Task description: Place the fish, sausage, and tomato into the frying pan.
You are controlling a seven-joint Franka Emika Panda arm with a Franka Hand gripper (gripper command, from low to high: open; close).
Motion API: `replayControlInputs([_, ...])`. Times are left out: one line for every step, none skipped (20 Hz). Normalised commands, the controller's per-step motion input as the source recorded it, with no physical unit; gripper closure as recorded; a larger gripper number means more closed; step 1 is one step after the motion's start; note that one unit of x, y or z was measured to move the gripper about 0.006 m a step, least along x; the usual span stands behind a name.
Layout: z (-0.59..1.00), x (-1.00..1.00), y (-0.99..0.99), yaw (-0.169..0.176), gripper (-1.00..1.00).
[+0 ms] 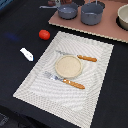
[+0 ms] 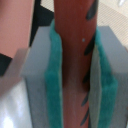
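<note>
The sausage [image 2: 75,60] sits pinched between the pincer's [image 2: 75,75] green pads; tomato [image 1: 44,34] and fish [image 1: 26,54] lie well short of the frying pan [image 1: 67,10], unplaced.

place: toy kitchen tabletop | cues: placemat [image 1: 70,70] with plate [image 1: 68,66], knife, fork | frying pan [image 1: 67,11], pot [image 1: 92,14]
</note>
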Motion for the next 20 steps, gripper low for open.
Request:
replayControlInputs([-0.04,0.04,0.81,0.0,1.0])
replayControlInputs([-0.1,0.0,0.77,0.0,1.0])
replayControlInputs([-0.14,0.0,0.79,0.0,1.0])
replayControlInputs([-0.2,0.0,0.76,0.0,1.0])
replayControlInputs([-0.22,0.0,0.74,0.0,1.0])
replayControlInputs([-0.23,0.0,0.71,0.0,1.0])
replayControlInputs([-0.24,0.0,0.68,0.0,1.0])
replayControlInputs([-0.21,0.05,0.69,0.0,1.0])
replayControlInputs([-0.19,0.11,0.7,0.0,1.0])
replayControlInputs([-0.19,0.12,0.67,0.0,1.0])
replayControlInputs([-0.23,0.11,0.65,0.0,1.0])
replayControlInputs([-0.24,0.11,0.65,0.0,1.0])
replayControlInputs([-0.23,0.14,0.67,0.0,1.0])
replayControlInputs([-0.23,0.15,0.63,0.0,1.0])
replayControlInputs([-0.23,0.18,0.61,0.0,1.0])
replayControlInputs([-0.23,0.19,0.59,0.0,1.0])
replayControlInputs([-0.21,0.22,0.57,0.0,1.0])
replayControlInputs([-0.22,0.24,0.56,0.0,1.0])
replayControlInputs([-0.26,0.26,0.49,0.0,1.0])
replayControlInputs([-0.31,0.21,0.47,0.0,1.0])
